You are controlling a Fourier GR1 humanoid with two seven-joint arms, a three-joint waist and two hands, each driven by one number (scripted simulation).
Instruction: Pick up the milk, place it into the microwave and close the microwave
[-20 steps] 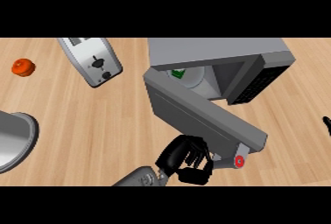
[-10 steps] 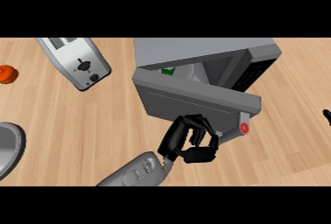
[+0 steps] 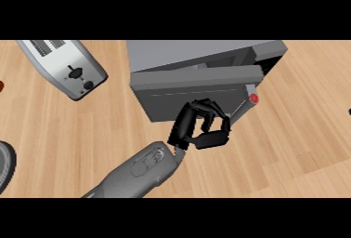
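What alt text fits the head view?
The left hand, fingers curled, is against the microwave door, which stands ajar. The grey microwave sits on a wooden counter, with a toaster to its left.

Kitchen, light wooden counter (image 3: 68, 135), silver toaster (image 3: 65, 67), grey microwave (image 3: 205, 53)

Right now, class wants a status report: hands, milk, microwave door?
Left hand curled against microwave door. Right hand a sliver at right edge. Milk not visible. Door ajar, nothing seen in its way.
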